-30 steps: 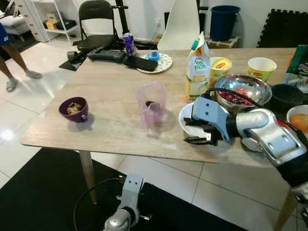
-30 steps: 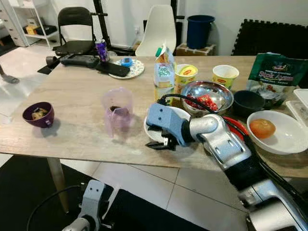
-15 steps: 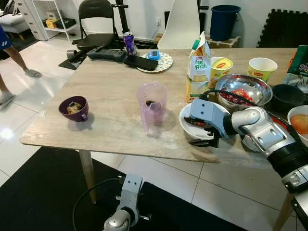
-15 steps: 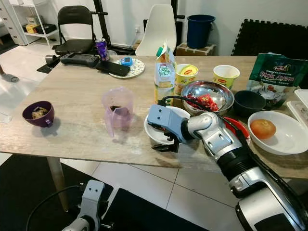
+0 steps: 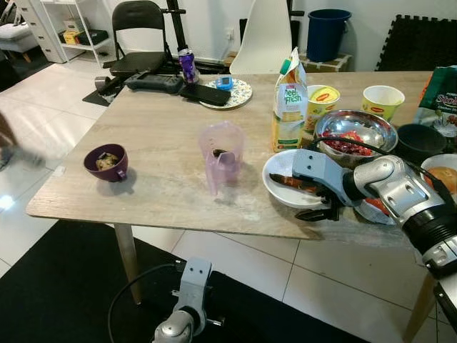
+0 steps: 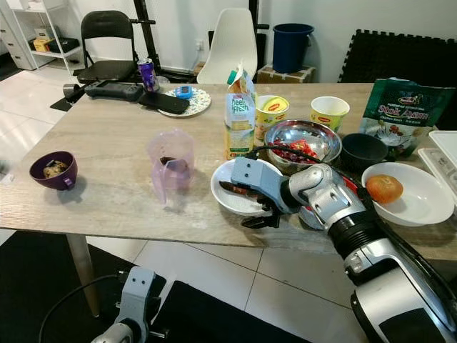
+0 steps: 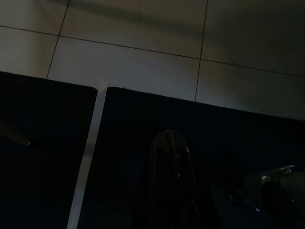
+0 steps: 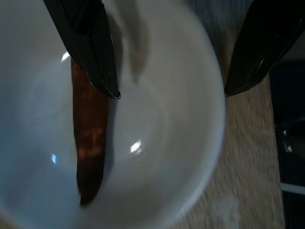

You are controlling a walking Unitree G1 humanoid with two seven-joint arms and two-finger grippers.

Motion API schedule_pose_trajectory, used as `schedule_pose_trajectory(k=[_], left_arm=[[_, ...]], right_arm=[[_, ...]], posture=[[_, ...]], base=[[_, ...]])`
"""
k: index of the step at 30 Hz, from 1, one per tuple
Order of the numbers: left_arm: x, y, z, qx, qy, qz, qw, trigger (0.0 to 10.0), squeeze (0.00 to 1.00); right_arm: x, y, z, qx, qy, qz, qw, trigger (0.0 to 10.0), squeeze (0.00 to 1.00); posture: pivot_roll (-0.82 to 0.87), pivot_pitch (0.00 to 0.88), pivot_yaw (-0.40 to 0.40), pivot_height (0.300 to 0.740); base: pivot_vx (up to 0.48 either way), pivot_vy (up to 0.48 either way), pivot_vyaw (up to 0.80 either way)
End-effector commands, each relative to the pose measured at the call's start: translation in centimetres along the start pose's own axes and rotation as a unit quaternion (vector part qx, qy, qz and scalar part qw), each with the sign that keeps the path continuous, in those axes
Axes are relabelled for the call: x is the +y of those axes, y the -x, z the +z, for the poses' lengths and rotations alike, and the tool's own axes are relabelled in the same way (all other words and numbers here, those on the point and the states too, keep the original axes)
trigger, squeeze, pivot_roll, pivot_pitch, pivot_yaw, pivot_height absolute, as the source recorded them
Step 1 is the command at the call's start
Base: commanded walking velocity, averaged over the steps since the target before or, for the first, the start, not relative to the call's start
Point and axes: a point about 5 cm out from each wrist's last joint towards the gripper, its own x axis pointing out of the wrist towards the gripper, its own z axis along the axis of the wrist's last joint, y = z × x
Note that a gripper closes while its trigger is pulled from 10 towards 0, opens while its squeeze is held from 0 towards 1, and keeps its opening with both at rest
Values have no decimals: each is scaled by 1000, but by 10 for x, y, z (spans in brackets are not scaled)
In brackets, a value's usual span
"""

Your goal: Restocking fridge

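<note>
The right gripper (image 6: 260, 212) reaches across the near right part of the wooden table (image 5: 157, 143) to a white bowl (image 5: 275, 187) that sits near the table's front edge. Its two black fingers (image 8: 93, 52) stand apart, one over the bowl's inside and the other outside its rim, so the rim lies between them; whether either finger touches the bowl cannot be told. A dark reddish-brown strip of food (image 8: 88, 143) lies in the bowl, partly hidden by the gripper's blue-grey housing in the head views and blurred in the wrist view.

Just beyond the bowl stand a juice carton (image 5: 288, 103), a yellow noodle cup (image 5: 323, 100) and a steel bowl (image 5: 355, 132) of red pieces. A pale purple measuring jug (image 5: 222, 153) stands left of the bowl, and a small purple cup (image 5: 106, 162) sits well apart at the left edge. At the far right a white dish with an orange fruit (image 6: 384, 189) is half hidden by the arm in the left eye view.

The left gripper (image 7: 171, 191) hangs low over a black mat (image 5: 57, 286) and pale floor tiles; its view is too dark to tell whether the fingers are apart or together.
</note>
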Motion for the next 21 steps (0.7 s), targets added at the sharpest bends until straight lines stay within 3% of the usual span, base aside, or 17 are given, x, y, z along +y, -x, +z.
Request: schedule_pose_trajectory(k=[1, 10, 21], left_arm=[[0, 2, -9, 19, 4, 3, 1000, 10000, 0], [1, 1, -10, 21, 6, 5, 1000, 10000, 0], [1, 1, -9, 21, 8, 4, 1000, 10000, 0]], right_arm=[[-2, 2, -1, 12, 0, -2, 1000, 10000, 0], [-6, 2, -15, 41, -38, -17, 998, 10000, 0], [-6, 9, -29, 86, -45, 3, 995, 10000, 0]], posture=[[-78, 103, 29, 740], [-78, 100, 31, 740], [-80, 99, 29, 740]], base=[[0, 0, 0], [0, 0, 0], [0, 0, 0]])
